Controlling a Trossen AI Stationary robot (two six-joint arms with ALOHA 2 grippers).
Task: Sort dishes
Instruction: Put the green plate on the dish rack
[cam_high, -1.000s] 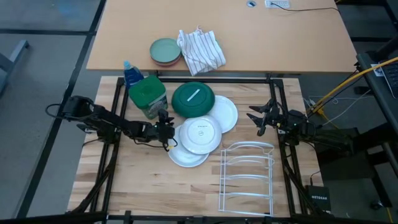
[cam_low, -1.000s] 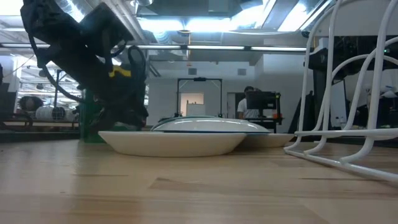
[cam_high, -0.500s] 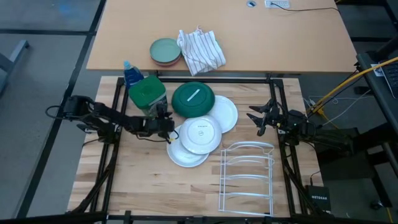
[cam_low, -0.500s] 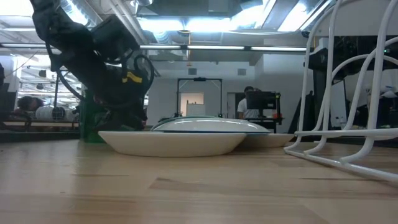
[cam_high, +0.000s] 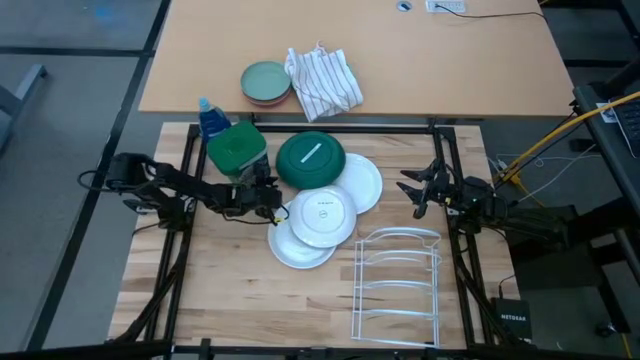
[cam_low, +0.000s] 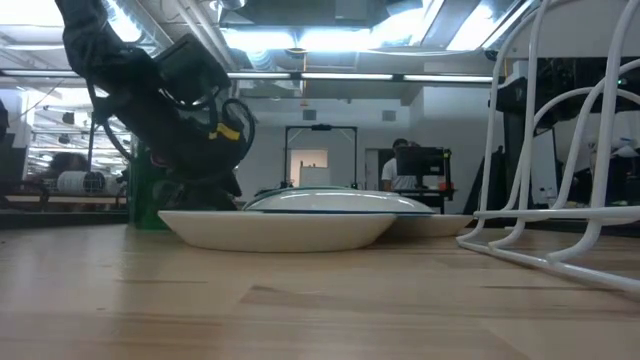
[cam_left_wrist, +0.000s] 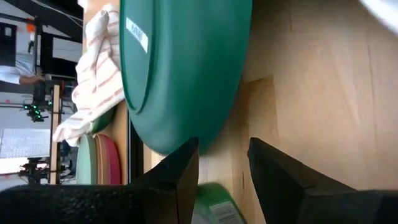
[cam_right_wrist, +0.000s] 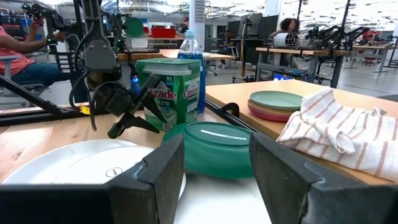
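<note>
Since a second earlier my left gripper (cam_high: 272, 196) had slid toward the green plate (cam_high: 311, 158), fingers apart, holding nothing. Four plates overlapped mid-table: one green, two white (cam_high: 363, 183), one stamped (cam_high: 322, 217). My right gripper (cam_high: 412, 193) waited, open.

The high view looks straight down on the whole table from well above, with the dark green plate (cam_high: 311, 159) near its middle. The low view sits at tabletop height on the near side of that plate, facing level across the wood into the room; bare wood fills its foreground. The left wrist view is pressed close to the dark green plate (cam_left_wrist: 183, 68) — it spans most of the picture's height. The right wrist view faces the same plate (cam_right_wrist: 214, 148) from the opposite side, somewhat farther off. Both wrist views and the high view share this plate — and the striped towel (cam_high: 322, 81) beyond it.
</note>
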